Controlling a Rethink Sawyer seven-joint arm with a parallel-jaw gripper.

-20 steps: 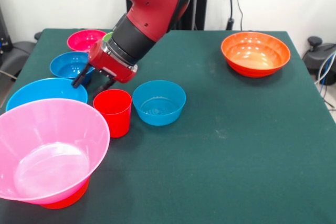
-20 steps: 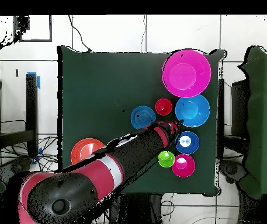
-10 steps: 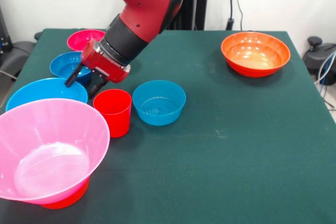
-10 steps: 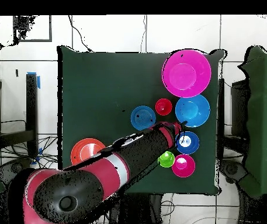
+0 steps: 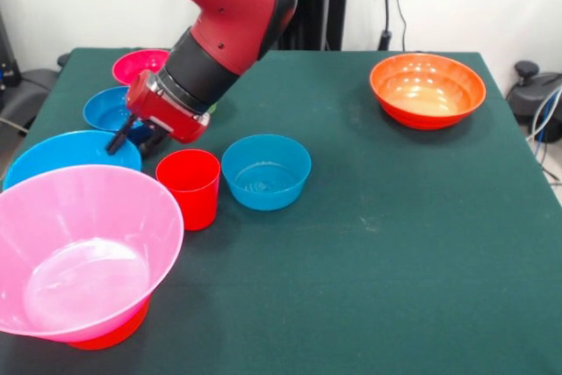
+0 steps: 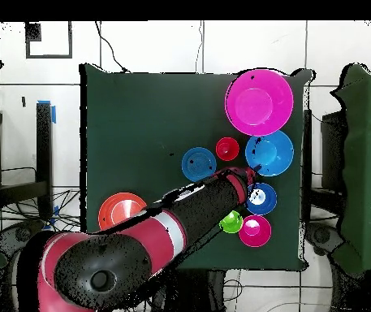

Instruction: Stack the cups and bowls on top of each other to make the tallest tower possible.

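My gripper (image 5: 130,140) is open and empty, its fingers low astride the far rim of the large light blue bowl (image 5: 61,152), one inside it. In the overhead view the gripper (image 6: 252,174) lies at this same rim, near the small blue bowl. The red cup (image 5: 189,187) stands just right of it. The green cup (image 6: 231,221) shows overhead; the arm hides all but a sliver of it in front. The huge hot-pink bowl (image 5: 83,252) sits on an orange bowl (image 5: 112,336), forming the tower. A medium blue bowl (image 5: 266,171), a small magenta bowl (image 5: 139,64) and a second orange bowl (image 5: 428,90) stand alone. No purple bowl shows.
The table (image 5: 378,252) has a dark green cloth. Most bowls crowd the left side in the front view. The table's edge lies close beside the pink and light blue bowls. Chairs and cables stand beyond the table edges.
My gripper has moved left in the front view, away from the red cup, still at the light blue bowl's far rim. The light blue bowl has shifted slightly left.
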